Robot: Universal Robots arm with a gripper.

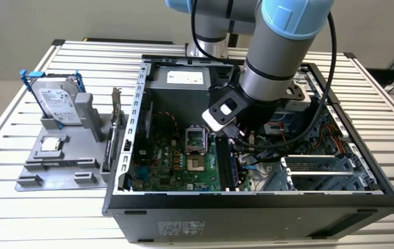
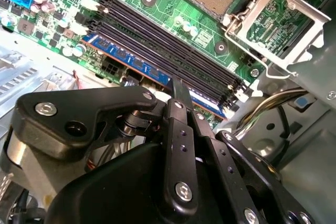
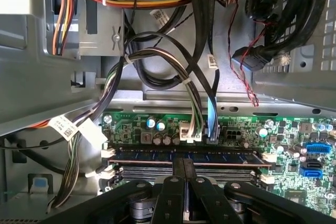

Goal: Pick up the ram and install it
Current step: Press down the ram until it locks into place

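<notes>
The ram (image 2: 137, 64) is a long, thin stick with a blue label. It lies in the outermost of the black memory slots (image 2: 157, 40) on the green motherboard (image 1: 169, 171), and it also shows in the first wrist view as the ram (image 3: 220, 157). My gripper (image 2: 178, 86) is shut, its two black fingers pressed together. The fingertips rest on the ram's top edge near its middle, without clamping its sides. In the exterior view my gripper (image 1: 234, 139) reaches down into the open computer case above the slots.
The open processor socket (image 2: 273, 14) lies beside the slots. Bundled cables (image 3: 173, 72) and case walls crowd the side beyond the ram. Outside the case, a grey tray (image 1: 38, 171) holds a hard drive (image 1: 58, 104), a silver processor chip (image 1: 50, 145) and an upright card (image 1: 116, 122).
</notes>
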